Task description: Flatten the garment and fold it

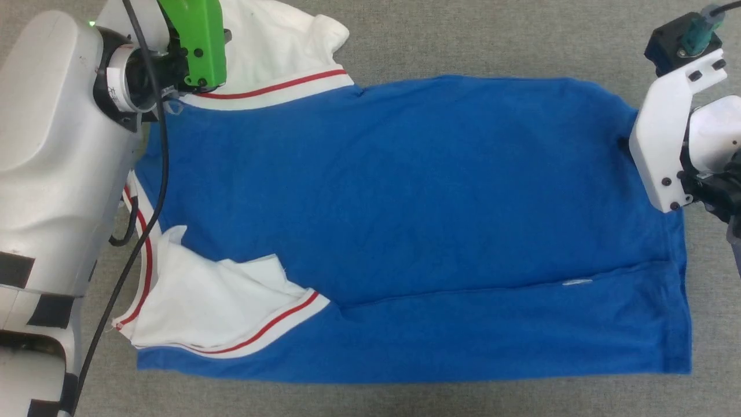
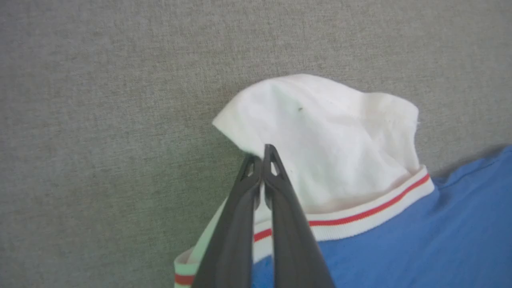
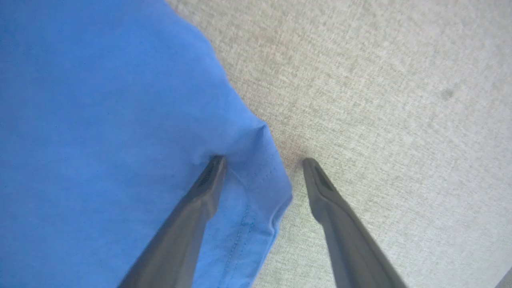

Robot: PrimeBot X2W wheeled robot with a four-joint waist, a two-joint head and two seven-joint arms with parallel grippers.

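The garment (image 1: pixel 405 191), a bright blue shirt, lies spread sideways on the grey cloth surface, collar end at the left. Its far white sleeve (image 1: pixel 278 46) with a red stripe sticks out at the top left. In the left wrist view my left gripper (image 2: pixel 264 154) is shut, its tips pinching the edge of that sleeve (image 2: pixel 328 132). The near white sleeve (image 1: pixel 220 307) lies folded in over the blue body. At the right end my right gripper (image 3: pixel 262 164) stands open astride the blue hem corner (image 3: pixel 260 188), one finger on the fabric, the other on the bare surface.
The shirt's near edge (image 1: pixel 492 330) is folded up as a long blue strip. My left forearm (image 1: pixel 58 145) with a black cable covers the left edge, with its green mount (image 1: pixel 197 40) above. My white right wrist (image 1: pixel 666 133) hangs over the right end. Grey cloth surface (image 1: pixel 492 35) surrounds the shirt.
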